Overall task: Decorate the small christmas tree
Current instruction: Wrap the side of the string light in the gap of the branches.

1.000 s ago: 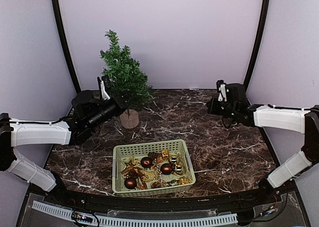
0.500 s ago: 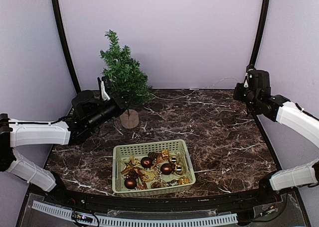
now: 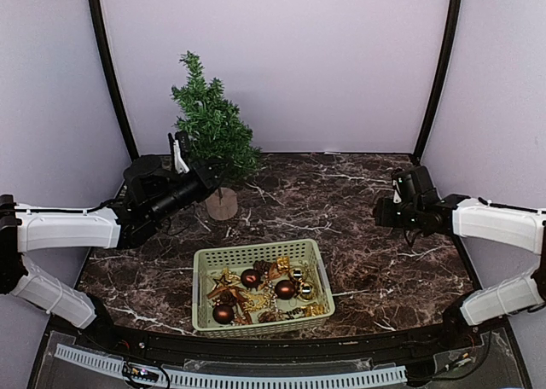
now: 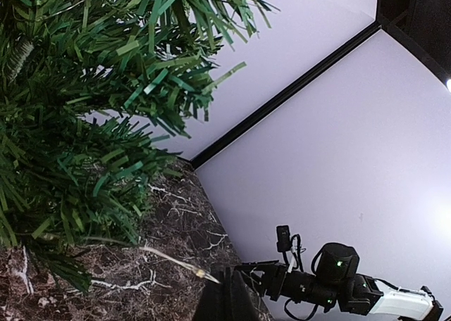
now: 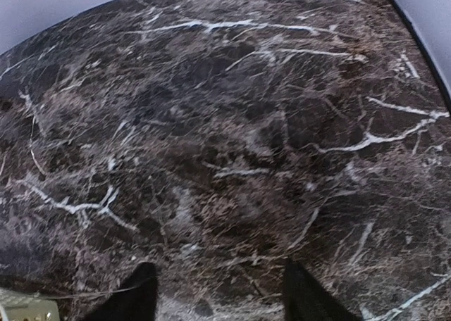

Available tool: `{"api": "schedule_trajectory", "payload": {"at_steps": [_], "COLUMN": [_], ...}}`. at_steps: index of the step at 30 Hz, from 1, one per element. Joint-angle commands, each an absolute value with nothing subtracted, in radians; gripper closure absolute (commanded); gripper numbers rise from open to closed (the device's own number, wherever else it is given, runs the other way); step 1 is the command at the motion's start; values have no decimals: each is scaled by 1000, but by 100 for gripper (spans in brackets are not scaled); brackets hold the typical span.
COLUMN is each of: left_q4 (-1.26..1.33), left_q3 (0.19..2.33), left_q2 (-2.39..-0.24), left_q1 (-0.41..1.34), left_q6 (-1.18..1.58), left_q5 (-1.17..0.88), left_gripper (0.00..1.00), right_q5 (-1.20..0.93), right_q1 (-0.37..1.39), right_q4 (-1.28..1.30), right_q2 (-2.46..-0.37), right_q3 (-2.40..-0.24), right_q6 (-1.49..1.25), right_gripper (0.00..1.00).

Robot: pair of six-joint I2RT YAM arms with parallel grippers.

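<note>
The small christmas tree [image 3: 213, 133] stands at the back left on a round wooden stump [image 3: 221, 203]; its green needles [image 4: 84, 124] fill the upper left of the left wrist view. My left gripper [image 3: 205, 177] reaches into the lower branches. Its jaws [image 4: 225, 293] are shut, and a thin pale thread [image 4: 173, 261] runs from their tip into the branches. My right gripper [image 3: 384, 211] hovers low over the right side of the marble table. Its dark fingertips [image 5: 137, 300] stand apart, with bare table between them, so that gripper [image 5: 222, 303] is open and empty.
A pale green basket [image 3: 256, 254] sits front centre with brown balls [image 3: 250, 278] and gold trinkets inside; its corner [image 5: 21, 310] shows in the right wrist view. Lilac walls and black posts [image 3: 111, 73] close in the table. The right arm [image 4: 338, 279] shows in the left wrist view.
The right arm swung up to the back right corner, then came down and forward over the right of the table, and its jaws opened. The left arm has not moved.
</note>
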State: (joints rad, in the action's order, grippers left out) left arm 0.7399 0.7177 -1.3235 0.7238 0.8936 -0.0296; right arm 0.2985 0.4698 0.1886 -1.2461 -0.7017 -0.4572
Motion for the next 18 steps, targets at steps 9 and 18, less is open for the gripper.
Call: {"api": "schedule_trajectory", "payload": {"at_steps": [9,18], "left_q4": [741,729], "left_q3": [747,742], "left_q2": [-1314,-1298], "left_q1": [716,716], "left_q6": [877,868], "left_q5": [-66,-66], "left_gripper": [100,100], "right_q5": [-594,-694], "right_q1": [481,499], "right_q4": [-46,26], "right_q2": [-895,-994], "right_q3": [-551,-685], "right_q6": [-469,-402], "right_gripper": [7,6]}}
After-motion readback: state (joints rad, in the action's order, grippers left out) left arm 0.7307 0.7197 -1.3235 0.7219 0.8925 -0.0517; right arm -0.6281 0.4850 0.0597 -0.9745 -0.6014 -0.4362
